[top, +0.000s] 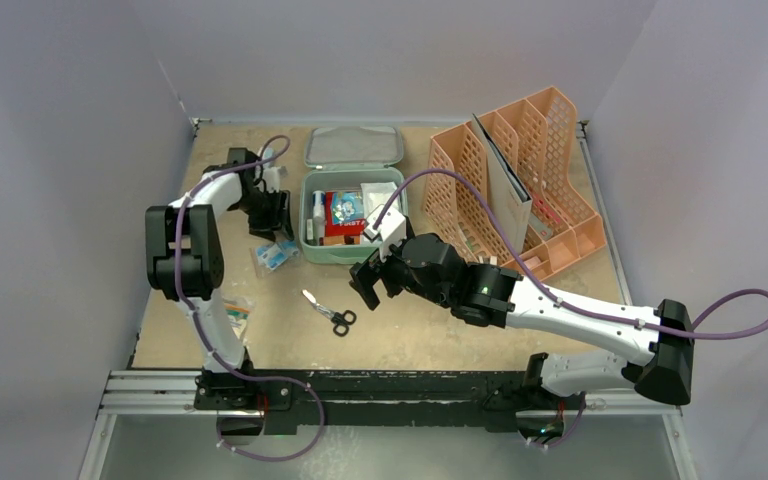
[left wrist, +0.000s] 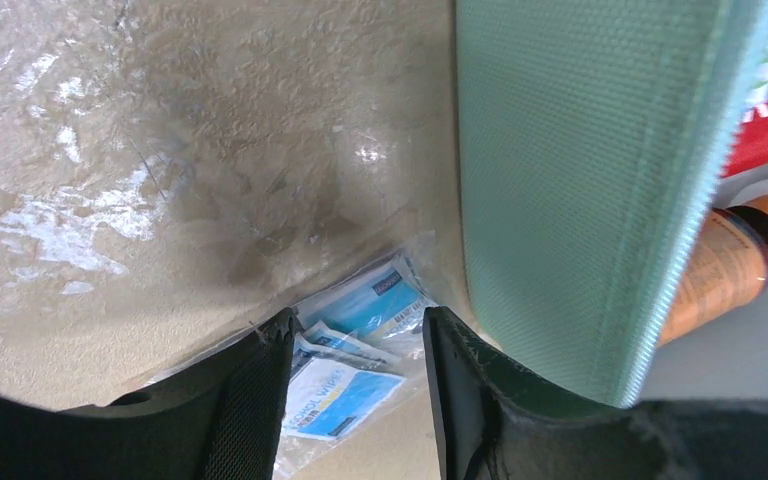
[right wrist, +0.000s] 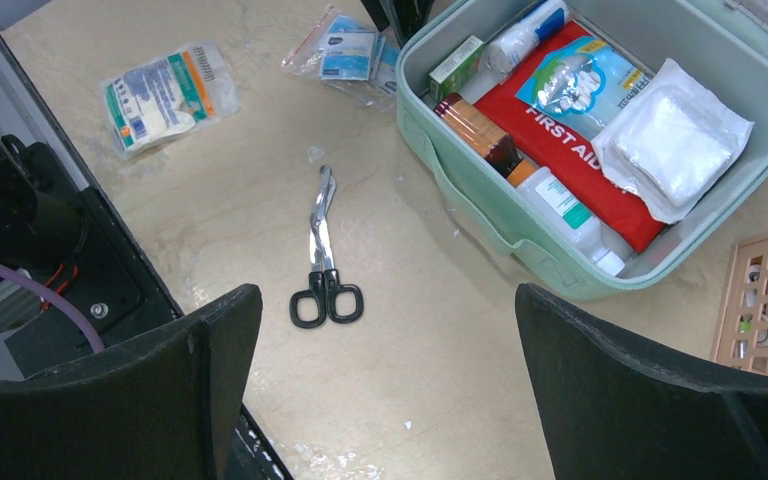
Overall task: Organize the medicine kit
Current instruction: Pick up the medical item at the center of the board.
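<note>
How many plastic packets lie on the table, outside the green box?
2: one packet beside the box, one by the left arm. Arms may hide more.

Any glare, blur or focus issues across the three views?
Left wrist: bright glare patches on the table; medicine kit very close, slightly soft. Right wrist: sharp, evenly lit, scissors crisp. Top external: even light, faint shadows, no glare.

peach file rack (top: 560, 150) stands on wooden table (top: 410, 330).

A mint-green medicine kit (right wrist: 465, 205) holds a red pouch (right wrist: 545, 128) lettered in white. Silver scissors (right wrist: 321, 255) with black handles lie on the mottled tan table (right wrist: 440, 380). Far right corner: a peach mesh rack (top: 552, 130).
</note>
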Controlling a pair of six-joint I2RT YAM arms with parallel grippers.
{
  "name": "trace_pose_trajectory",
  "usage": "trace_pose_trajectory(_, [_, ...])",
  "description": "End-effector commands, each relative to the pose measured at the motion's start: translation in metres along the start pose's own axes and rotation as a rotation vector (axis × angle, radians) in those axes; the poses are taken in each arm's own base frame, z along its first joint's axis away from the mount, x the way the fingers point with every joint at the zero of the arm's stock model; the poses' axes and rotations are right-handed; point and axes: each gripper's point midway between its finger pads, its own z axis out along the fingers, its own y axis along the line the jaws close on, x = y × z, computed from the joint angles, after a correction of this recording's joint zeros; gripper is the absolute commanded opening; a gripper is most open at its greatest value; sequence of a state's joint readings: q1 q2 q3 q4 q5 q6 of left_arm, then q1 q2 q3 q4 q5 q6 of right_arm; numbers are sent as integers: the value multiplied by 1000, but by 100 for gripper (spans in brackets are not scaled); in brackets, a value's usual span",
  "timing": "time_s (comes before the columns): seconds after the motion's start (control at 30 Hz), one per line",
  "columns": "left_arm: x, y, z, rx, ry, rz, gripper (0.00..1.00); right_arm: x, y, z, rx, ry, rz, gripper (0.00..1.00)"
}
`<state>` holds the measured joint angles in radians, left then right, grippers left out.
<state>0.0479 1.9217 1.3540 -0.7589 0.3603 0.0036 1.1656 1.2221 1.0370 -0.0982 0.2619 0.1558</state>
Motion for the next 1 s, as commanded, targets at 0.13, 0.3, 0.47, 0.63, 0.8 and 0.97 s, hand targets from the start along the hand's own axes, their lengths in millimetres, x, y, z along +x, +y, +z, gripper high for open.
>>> trace_pose_trajectory(0.13, [14, 17, 7, -145, 80, 59, 44, -18, 1, -6, -14, -69, 7, 99])
trace_pose_trajectory(0.3, [22, 30, 2, -233, 104, 37, 27, -19, 1, -7, -13, -79, 13, 99])
trace_pose_trajectory(0.47, [24, 34, -7, -273, 105, 25, 0, -20, 0, -10, -11, -85, 15, 99])
trace_pose_trajectory(0.63, [15, 19, -22, -246, 39, -39, 0, -18, 0, -10, -11, -82, 14, 99])
trace_pose_trajectory(0.8, [4, 4, -45, -221, -60, -84, 0, -17, 0, -10, -13, -81, 17, 99])
trace_pose_trajectory(0.97, [-5, -1, -70, -243, -138, -100, 0, -15, 1, -7, -16, -75, 16, 99])
